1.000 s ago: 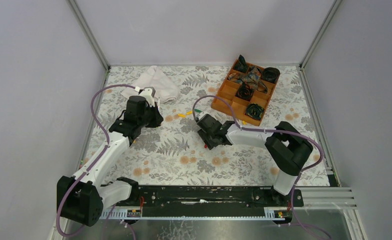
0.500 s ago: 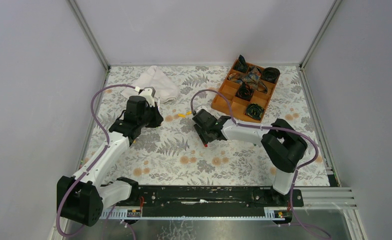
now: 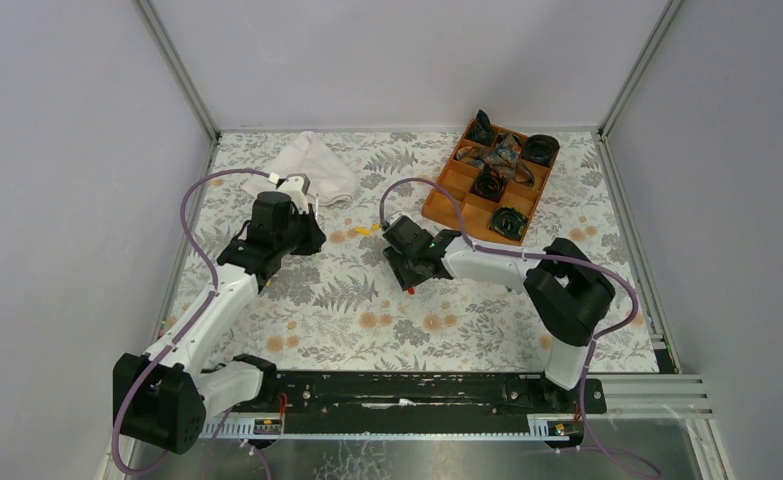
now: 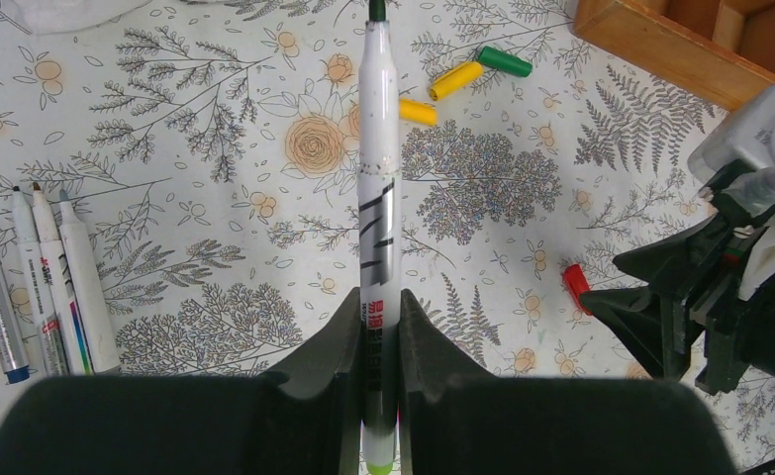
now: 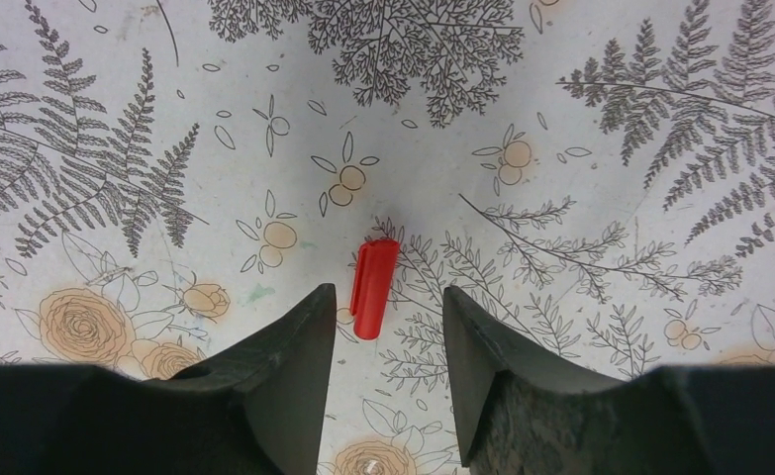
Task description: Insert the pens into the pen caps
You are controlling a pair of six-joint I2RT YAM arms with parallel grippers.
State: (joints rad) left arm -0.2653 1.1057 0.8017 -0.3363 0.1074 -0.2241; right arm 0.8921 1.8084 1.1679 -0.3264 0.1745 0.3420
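In the left wrist view my left gripper (image 4: pixel 376 307) is shut on a white-barrelled pen (image 4: pixel 378 198), which points away from the camera with its dark green tip at the far end. Several more pens (image 4: pixel 66 287) lie side by side on the table to its left. Ahead lie two yellow pen caps (image 4: pixel 457 79) (image 4: pixel 418 112) and a green one (image 4: pixel 503 61). A red cap (image 5: pixel 374 287) lies flat on the table, just in front of my right gripper (image 5: pixel 390 297). That gripper is open, with the cap's near end level with its fingertips and touching neither.
A wooden compartment tray (image 4: pixel 660 49) holding black coiled bands stands at the back right. A white cloth (image 3: pixel 312 165) lies at the back left. The two arms are close together mid-table, and the right gripper's body (image 4: pixel 729 287) shows at the right of the left wrist view.
My right gripper has shifted a little left and further from the bases over the red cap, and its jaws have narrowed slightly. The left arm and its pen have not moved.
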